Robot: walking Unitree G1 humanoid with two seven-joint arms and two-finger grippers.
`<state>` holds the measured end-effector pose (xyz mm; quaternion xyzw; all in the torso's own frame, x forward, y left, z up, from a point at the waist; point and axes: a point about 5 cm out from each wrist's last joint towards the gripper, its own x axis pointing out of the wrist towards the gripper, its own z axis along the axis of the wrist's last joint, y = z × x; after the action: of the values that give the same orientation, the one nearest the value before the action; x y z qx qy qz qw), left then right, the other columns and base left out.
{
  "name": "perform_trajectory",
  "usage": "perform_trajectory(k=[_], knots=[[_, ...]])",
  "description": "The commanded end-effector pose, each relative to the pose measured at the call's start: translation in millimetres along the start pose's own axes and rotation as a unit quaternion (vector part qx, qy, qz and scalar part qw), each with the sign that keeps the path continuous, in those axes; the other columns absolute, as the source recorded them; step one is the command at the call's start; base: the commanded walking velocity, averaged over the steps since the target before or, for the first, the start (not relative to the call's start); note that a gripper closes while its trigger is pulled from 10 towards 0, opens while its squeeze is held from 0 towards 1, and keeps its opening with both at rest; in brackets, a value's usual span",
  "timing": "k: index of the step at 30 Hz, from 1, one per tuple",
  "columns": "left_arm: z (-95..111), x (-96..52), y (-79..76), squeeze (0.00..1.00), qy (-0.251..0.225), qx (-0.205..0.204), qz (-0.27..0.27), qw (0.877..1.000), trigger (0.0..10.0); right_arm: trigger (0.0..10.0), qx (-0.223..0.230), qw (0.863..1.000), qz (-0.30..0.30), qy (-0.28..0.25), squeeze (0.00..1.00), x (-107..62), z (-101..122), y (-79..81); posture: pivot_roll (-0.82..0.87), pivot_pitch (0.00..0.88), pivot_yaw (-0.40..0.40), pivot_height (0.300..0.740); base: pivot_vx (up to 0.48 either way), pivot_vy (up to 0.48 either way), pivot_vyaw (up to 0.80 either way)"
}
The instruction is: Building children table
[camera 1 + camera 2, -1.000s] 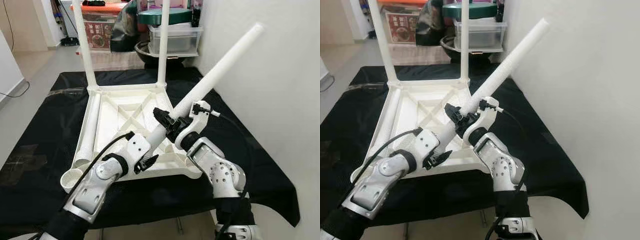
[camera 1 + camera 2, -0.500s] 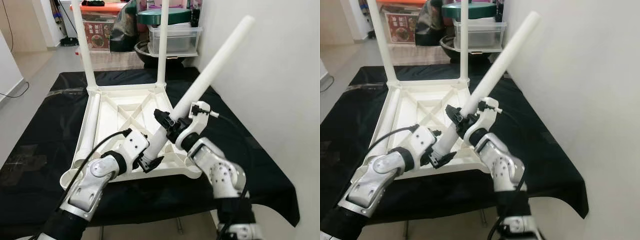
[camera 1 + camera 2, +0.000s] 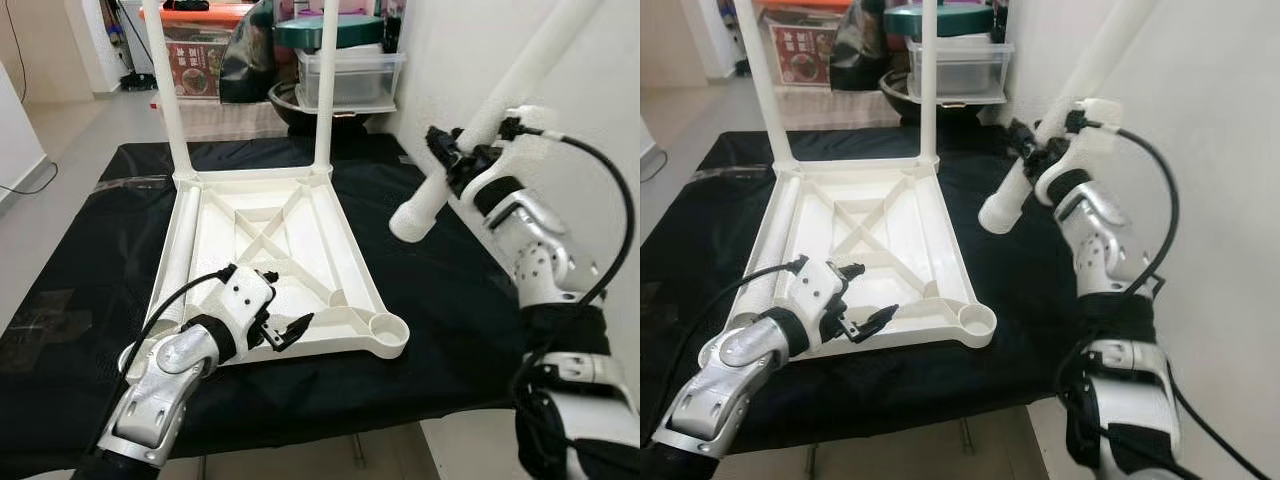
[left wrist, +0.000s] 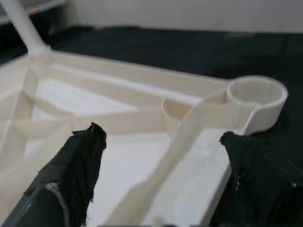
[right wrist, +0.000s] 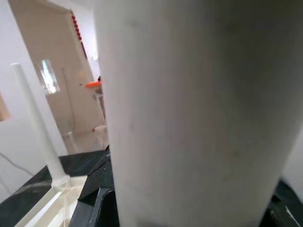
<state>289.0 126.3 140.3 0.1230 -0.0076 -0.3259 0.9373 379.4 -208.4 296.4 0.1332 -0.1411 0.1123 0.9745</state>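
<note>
Two legs [image 3: 323, 90] already stand upright in the far corners of the upside-down white table top [image 3: 270, 260] on the black cloth [image 3: 460, 300]. At 2 o'clock from it, the right gripper [image 3: 452, 165] is clamped on a third white leg [image 3: 480, 125], held tilted in the air. At 7 o'clock, the left gripper [image 3: 285, 325] hovers with fingers apart over the near edge, beside the empty socket [image 3: 386, 325].

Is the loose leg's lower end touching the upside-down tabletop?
Apart. In the left eye view the leg, held by the right end effector, hangs clear of the tabletop.
</note>
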Motion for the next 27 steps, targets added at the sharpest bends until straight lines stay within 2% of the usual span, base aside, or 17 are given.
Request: perform_trajectory(k=[1, 7, 22, 24, 26, 27], knots=[[-5.7, -0.7, 0.6, 0.00, 0.007, -0.013, 0.006, 1.000, 10.0, 0.0, 0.003, 1.000, 0.003, -0.016, 0.00, 1.6, 6.5, 1.9, 0.04, 0.000, -0.081, 0.740, 0.000, 0.000, 0.00], [-5.0, -2.5, 4.7, 0.00, 0.003, -0.031, 0.004, 0.999, 10.0, 0.0, 0.009, 1.000, 0.021, -0.009, 0.00, 2.9, -0.7, 8.2, 0.05, 0.000, -0.079, 0.740, 0.000, 0.000, 0.00], [-7.3, -2.9, 3.5, 0.00, -0.002, -0.038, 0.001, 0.999, 10.0, 0.0, 0.005, 0.999, 0.033, -0.002, 0.00, 5.5, -9.2, 5.7, 0.05, 0.000, -0.075, 0.740, 0.000, 0.000, 0.00], [-7.3, -3.6, 3.9, 0.00, -0.004, -0.044, -0.001, 0.999, 10.0, 0.0, -0.011, 0.998, 0.057, 0.009, 0.00, 2.7, -13.7, 6.9, 0.05, 0.000, -0.077, 0.740, 0.000, 0.000, 0.00], [-6.9, -4.6, 4.3, 0.00, -0.008, -0.049, -0.001, 0.999, 10.0, 0.0, -0.034, 0.993, 0.114, 0.025, 0.00, -4.1, -20.5, 13.6, 0.05, 0.000, -0.080, 0.740, 0.000, 0.000, 0.00], [-6.9, -4.6, 4.3, 0.00, -0.008, -0.049, -0.001, 0.999, 10.0, 0.0, -0.034, 0.993, 0.114, 0.025, 0.00, -4.1, -20.5, 13.6, 0.05, 0.000, -0.080, 0.740, 0.000, 0.000, 0.00]])
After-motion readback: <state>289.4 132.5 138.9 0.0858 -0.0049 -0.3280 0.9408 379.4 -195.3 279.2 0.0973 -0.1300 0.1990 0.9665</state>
